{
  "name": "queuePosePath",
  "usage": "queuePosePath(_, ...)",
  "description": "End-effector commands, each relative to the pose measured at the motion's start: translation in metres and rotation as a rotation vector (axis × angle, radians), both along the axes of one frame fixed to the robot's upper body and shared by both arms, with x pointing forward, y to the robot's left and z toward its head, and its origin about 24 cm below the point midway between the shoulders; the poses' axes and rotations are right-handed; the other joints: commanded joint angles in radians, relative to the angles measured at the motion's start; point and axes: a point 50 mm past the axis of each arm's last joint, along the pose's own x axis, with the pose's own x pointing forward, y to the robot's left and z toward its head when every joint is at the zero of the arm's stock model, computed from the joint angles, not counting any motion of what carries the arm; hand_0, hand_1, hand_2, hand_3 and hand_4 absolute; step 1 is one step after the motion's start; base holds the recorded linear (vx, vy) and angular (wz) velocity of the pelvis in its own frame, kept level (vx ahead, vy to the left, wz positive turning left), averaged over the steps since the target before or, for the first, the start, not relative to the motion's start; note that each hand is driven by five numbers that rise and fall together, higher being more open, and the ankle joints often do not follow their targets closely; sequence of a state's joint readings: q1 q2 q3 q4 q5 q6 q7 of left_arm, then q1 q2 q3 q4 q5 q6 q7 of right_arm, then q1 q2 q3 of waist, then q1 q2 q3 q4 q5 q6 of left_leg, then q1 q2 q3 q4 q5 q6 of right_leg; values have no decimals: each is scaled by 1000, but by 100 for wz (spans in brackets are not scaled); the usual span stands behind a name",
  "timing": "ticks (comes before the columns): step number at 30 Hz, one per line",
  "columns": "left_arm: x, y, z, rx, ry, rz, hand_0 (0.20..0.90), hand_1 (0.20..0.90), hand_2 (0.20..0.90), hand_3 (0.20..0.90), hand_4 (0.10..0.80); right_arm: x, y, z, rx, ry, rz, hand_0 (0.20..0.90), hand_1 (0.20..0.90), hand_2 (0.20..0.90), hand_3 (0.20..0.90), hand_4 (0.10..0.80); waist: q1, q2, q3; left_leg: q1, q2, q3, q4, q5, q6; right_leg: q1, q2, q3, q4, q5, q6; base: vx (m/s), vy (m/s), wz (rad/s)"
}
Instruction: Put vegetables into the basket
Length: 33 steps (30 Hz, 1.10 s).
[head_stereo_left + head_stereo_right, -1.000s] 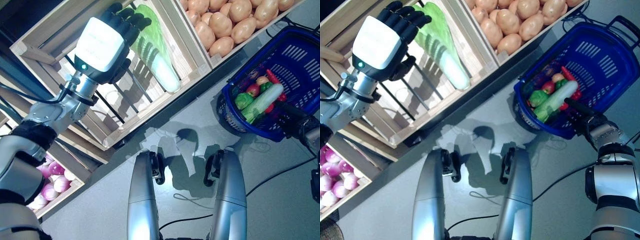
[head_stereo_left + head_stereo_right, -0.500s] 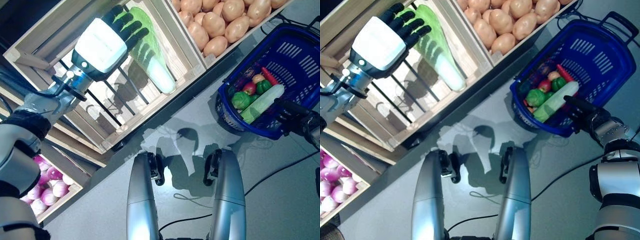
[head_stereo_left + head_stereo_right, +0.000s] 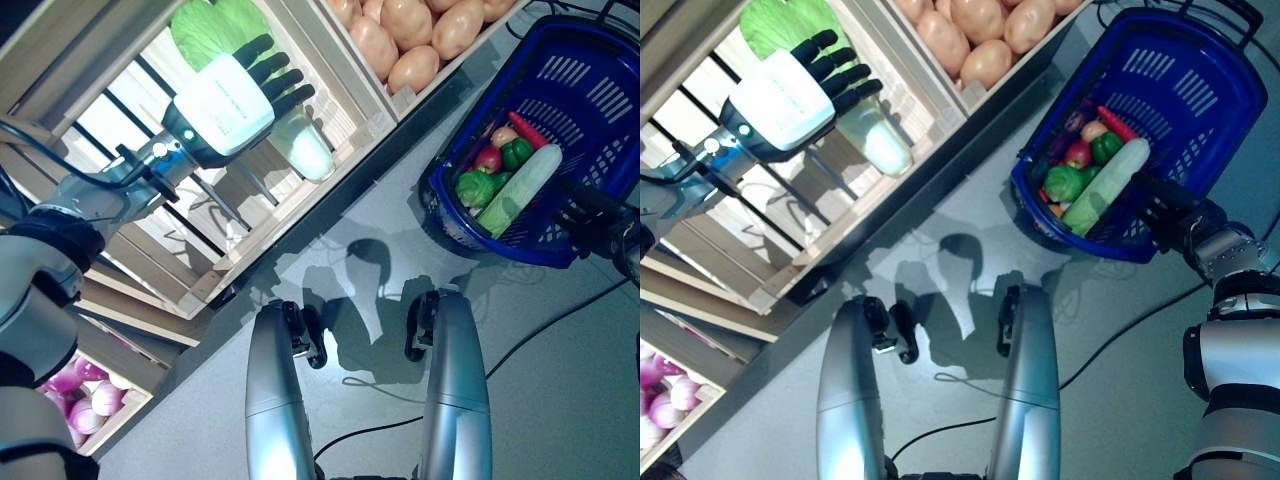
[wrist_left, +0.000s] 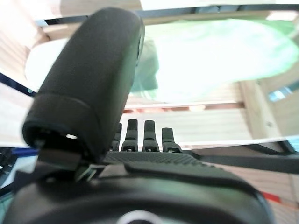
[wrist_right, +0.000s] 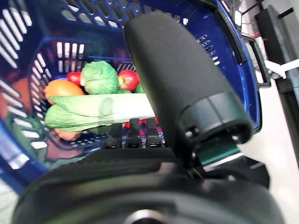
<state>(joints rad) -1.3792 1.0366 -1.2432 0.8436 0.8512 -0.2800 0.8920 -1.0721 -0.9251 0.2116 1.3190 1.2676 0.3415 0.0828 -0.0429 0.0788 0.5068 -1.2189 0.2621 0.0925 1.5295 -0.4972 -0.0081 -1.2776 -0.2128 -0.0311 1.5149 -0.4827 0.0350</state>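
A long Chinese cabbage (image 3: 308,155), green at one end and white at the other, lies in a slatted wooden crate (image 3: 205,278). My left hand (image 3: 232,98) hovers just over its middle, open with fingers straight; the left wrist view shows the cabbage (image 4: 210,56) close beyond the fingers (image 4: 148,135). The blue basket (image 3: 600,100) is at the right and holds a long pale vegetable (image 3: 522,188), a green pepper (image 3: 470,188) and red pieces. My right hand (image 3: 1168,208) is at the basket's near rim, fingers (image 5: 131,131) straight, reaching over the rim above the vegetables.
A crate of potatoes (image 3: 400,45) stands beside the cabbage crate, towards the basket. A lower crate with pink onions (image 3: 72,420) sits at the lower left. Grey floor lies between the crates and the basket.
The camera has shifted. My left hand has moved down towards the cabbage, its fingers now over the cabbage's middle instead of its green end. The right hand stays at the basket's rim.
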Motion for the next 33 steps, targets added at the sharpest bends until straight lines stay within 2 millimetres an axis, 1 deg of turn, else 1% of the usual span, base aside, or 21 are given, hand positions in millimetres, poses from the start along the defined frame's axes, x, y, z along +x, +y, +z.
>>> queuePosePath(1, 0, 0, 42, -22, -114, 30, 900, 900, 900, 900, 800, -13, -14, -18, -5, -1, -50, 900, 900, 900, 900, 800, -31, -26, -105, -42, -8, 17, 23, -115, 39, -14, -59, -48, -61, 36, -62, -3, 6, -14)
queuePosePath(3, 3, -3, 39, -18, -81, 43, 900, 900, 900, 900, 800, -11, -12, -18, -7, -6, -43, 900, 900, 900, 900, 800, -34, -30, -104, -64, -3, 14, 37, -119, 41, -37, -58, -47, -49, 38, -60, -1, 3, -13)
queuePosePath(5, 8, -11, 34, 15, -6, 64, 900, 900, 900, 900, 800, -10, -10, -17, -10, -17, -35, 900, 900, 900, 900, 800, -39, -35, -97, -102, 7, 9, 66, -125, 44, -75, -58, -42, -25, 41, -58, 1, -11, -14)
queuePosePath(12, 17, -22, 22, 18, 142, 128, 900, 900, 900, 900, 800, -7, -6, -17, 0, -51, -15, 900, 900, 900, 900, 800, -45, -43, -84, -179, 19, -4, 117, -134, 50, -154, -52, -31, 14, 46, -55, 0, -7, -6)
queuePosePath(15, 20, -25, 19, 18, 178, 165, 900, 900, 900, 900, 800, -6, -5, -17, 2, -54, -8, 900, 900, 900, 900, 800, -46, -45, -83, -190, 21, -6, 123, -136, 53, -165, -51, -28, 17, 48, -56, -5, 6, -11)
queuePosePath(17, 23, -22, 15, 2, 217, 234, 900, 900, 900, 900, 800, -8, -6, -19, 11, -62, -8, 900, 900, 900, 900, 800, -46, -45, -86, -200, 23, -5, 132, -141, 57, -176, -52, -24, 21, 49, -56, -4, 1, -2)
queuePosePath(18, 25, -20, 15, -4, 231, 269, 853, 853, 853, 853, 769, -8, -7, -20, 13, -65, -12, 900, 900, 900, 900, 800, -46, -45, -88, -202, 23, -5, 133, -142, 59, -177, -53, -25, 21, 48, -56, 0, 0, 0)
queuePosePath(19, 26, -18, 14, -12, 238, 301, 820, 820, 820, 820, 747, -9, -8, -20, 14, -69, -14, 900, 900, 900, 900, 800, -46, -44, -89, -202, 24, -4, 134, -142, 59, -178, -54, -25, 21, 49, -55, 0, 0, 0)
queuePosePath(21, 28, -11, 14, -37, 254, 368, 674, 674, 674, 674, 649, -8, -8, -17, 9, -79, -10, 900, 900, 900, 900, 800, -47, -43, -91, -206, 24, -3, 136, -143, 62, -182, -55, -24, 23, 50, -55, 0, 0, 0)
queuePosePath(22, 29, -8, 15, -48, 253, 397, 547, 547, 547, 547, 565, -8, -8, -16, 6, -80, -7, 900, 900, 900, 900, 800, -47, -43, -93, -206, 26, -2, 136, -143, 62, -182, -56, -25, 22, 50, -55, 0, 0, 0)
queuePosePath(24, 30, 1, 16, -85, 258, 468, 462, 462, 462, 462, 508, -8, -8, -15, 0, -87, -3, 900, 900, 900, 900, 800, -46, -44, -98, -206, 28, -1, 139, -144, 64, -182, -57, -25, 23, 50, -56, 0, 0, 0)
queuePosePath(25, 30, 5, 16, -102, 262, 498, 300, 300, 300, 300, 400, -8, -8, -14, -2, -91, -3, 900, 900, 900, 900, 800, -46, -43, -99, -207, 29, 0, 140, -144, 65, -183, -58, -24, 24, 50, -56, -10, 18, -4)
queuePosePath(27, 30, 14, 17, -139, 256, 536, 300, 300, 300, 300, 400, -8, -9, -12, -4, -100, -4, 900, 900, 900, 900, 800, -45, -43, -104, -207, 30, 1, 139, -144, 66, -183, -59, -25, 24, 49, -58, -6, 9, -2)
queuePosePath(29, 28, 19, 18, -182, 223, 518, 300, 300, 300, 300, 400, -7, -7, -12, 5, -102, -2, 900, 900, 900, 900, 800, -44, -44, -110, -203, 30, 3, 135, -144, 68, -180, -61, -26, 22, 48, -59, 0, 0, 0)
queuePosePath(33, 26, 19, 19, -204, 170, 433, 300, 300, 300, 300, 400, -7, -5, -17, 21, -100, 13, 900, 900, 900, 900, 800, -41, -46, -124, -181, 31, 8, 113, -138, 71, -160, -64, -34, 1, 50, -61, 0, 0, 0)
